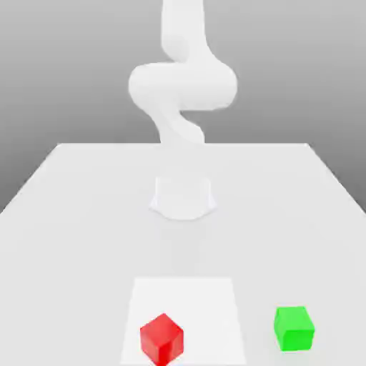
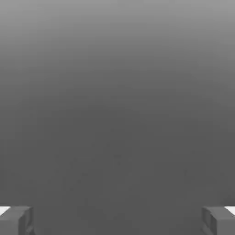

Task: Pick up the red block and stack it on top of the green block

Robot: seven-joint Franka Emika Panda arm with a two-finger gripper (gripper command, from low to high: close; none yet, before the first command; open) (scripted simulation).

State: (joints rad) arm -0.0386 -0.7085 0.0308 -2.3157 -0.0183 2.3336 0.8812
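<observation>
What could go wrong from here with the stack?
1. The red block sits turned on the table, one corner toward the camera; if the open pincer does not line up with its faces, it may twist or slip.
2. The green block lies apart, toward the exterior view's right, and its top is small, so an off-centre release could tip red off.

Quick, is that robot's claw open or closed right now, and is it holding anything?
Gripper: open, fingers spread wide apart, nothing between them. The red block and green block sit apart on the table.
</observation>
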